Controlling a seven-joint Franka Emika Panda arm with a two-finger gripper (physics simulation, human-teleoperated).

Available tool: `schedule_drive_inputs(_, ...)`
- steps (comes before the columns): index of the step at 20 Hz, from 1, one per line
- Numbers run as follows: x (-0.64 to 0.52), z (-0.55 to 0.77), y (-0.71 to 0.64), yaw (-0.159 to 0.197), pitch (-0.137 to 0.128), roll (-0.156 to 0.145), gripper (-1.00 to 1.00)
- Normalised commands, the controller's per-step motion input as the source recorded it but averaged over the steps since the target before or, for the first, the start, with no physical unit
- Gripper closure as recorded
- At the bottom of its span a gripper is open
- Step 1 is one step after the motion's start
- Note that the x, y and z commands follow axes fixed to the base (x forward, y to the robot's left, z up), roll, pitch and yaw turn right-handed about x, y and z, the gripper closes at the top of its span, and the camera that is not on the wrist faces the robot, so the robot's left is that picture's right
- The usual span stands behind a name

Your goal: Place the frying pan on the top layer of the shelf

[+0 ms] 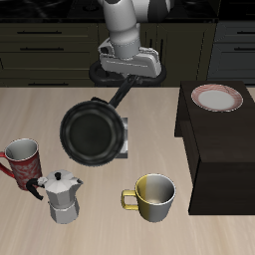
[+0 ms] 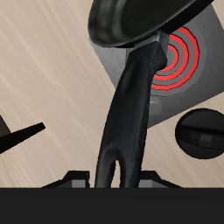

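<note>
Wooden table (image 1: 214, 234), shelf (image 1: 224, 139), burner (image 2: 188, 92), frying pan, moka pot, two mugs

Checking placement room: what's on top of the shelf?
A red-rimmed white plate sits on the shelf top, toward the back; the rest looks bare. The shelf's far edge is in frame, just behind the plate.

No text, label, brand, number or sign can be read on anything in either view.

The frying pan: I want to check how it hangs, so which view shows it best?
The exterior view: the whole frying pan shows, tilted, lifted above the table, handle up toward the pincer. The wrist view shows only its handle and part of its inside.
</note>
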Motion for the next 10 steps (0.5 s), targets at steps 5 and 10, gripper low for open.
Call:
schedule_drive_inputs(5,-0.02,0.33,0.03,0.087,-0.031,-0.015,1.0)
schedule_drive_inputs(10,-0.08,0.42,0.04,0.083,-0.047,-0.018,1.0)
